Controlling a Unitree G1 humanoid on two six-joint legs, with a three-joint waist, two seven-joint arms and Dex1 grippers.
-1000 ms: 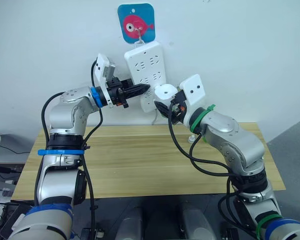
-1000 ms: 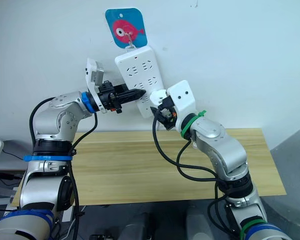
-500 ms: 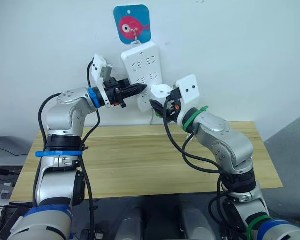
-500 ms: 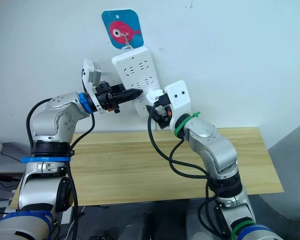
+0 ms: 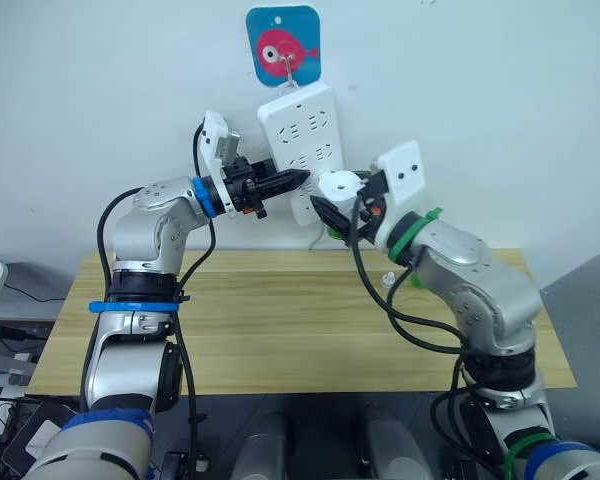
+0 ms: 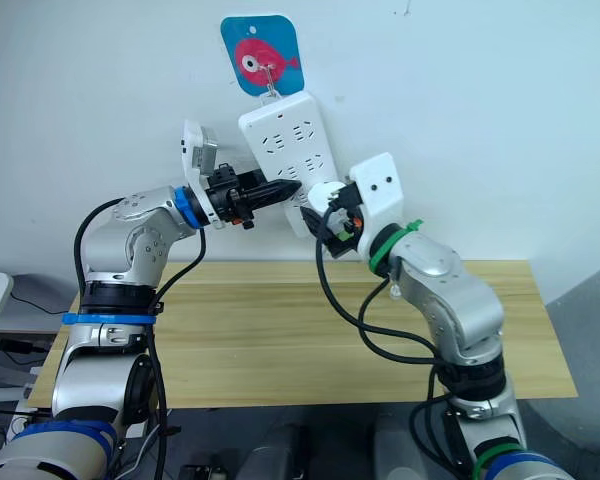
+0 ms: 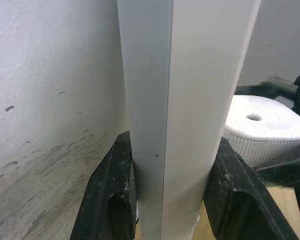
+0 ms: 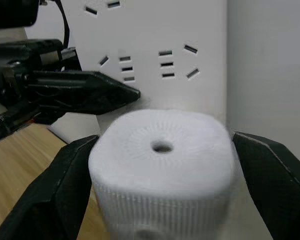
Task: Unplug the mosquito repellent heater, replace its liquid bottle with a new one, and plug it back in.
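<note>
The white mosquito repellent heater (image 8: pixel 162 150), its round vent hole facing the right wrist camera, is held at the lower part of the long white power strip (image 5: pixel 305 130) on the wall. My right gripper (image 5: pixel 340 200) is shut on the heater's two sides. Whether its plug sits in a socket cannot be told. A bit of green (image 5: pixel 332 232) shows under the heater. My left gripper (image 7: pixel 172 170) is shut on the power strip's edges, and the heater (image 7: pixel 262 130) shows just past it. The new one cannot be made out for sure.
The strip hangs from a hook on a blue fish plaque (image 5: pixel 283 45). Below is a wooden table (image 5: pixel 280 320) with a tiny pale object (image 5: pixel 388 278) near my right forearm. Black cables loop from the right arm over the table.
The whole picture has shifted, so the camera moved. Both grippers keep their holds, and the heater stays at the strip's lower end.
</note>
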